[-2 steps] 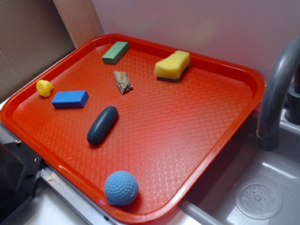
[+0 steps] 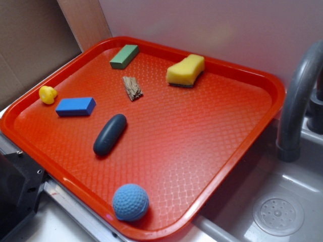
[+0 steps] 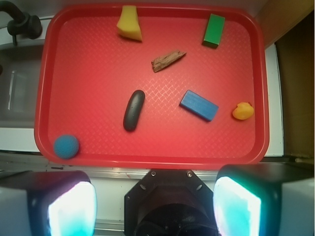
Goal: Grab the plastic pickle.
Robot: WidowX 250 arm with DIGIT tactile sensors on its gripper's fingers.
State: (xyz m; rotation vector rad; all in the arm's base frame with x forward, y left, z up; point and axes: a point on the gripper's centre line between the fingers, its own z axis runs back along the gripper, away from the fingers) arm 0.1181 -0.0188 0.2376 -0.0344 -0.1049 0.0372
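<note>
On the red tray [image 2: 237,146], seen from the exterior view, seven loose things lie, one of each. Farthest left sits one small yellow toy [image 2: 48,94], possibly a duck, though it is too small to be sure. Just right of it lies one flat blue block [image 2: 75,106]. Next comes the plastic pickle [image 2: 110,134], one dark blue-grey capsule lying flat on the tray's left half, apart from the block and touching nothing. Below it, near the front rim, rests one dimpled light-blue ball [image 2: 130,202]. Toward the back lie one green block [image 2: 124,56] and one brown wood scrap [image 2: 132,88], then one yellow sponge [image 2: 185,70]. Far right stands a grey faucet [image 2: 295,101] over a sink [image 2: 280,214].

From the wrist view, the end effector [image 3: 153,206] hangs off the tray's near edge, its two pads [image 3: 71,206] spread wide apart, holding nothing.
</note>
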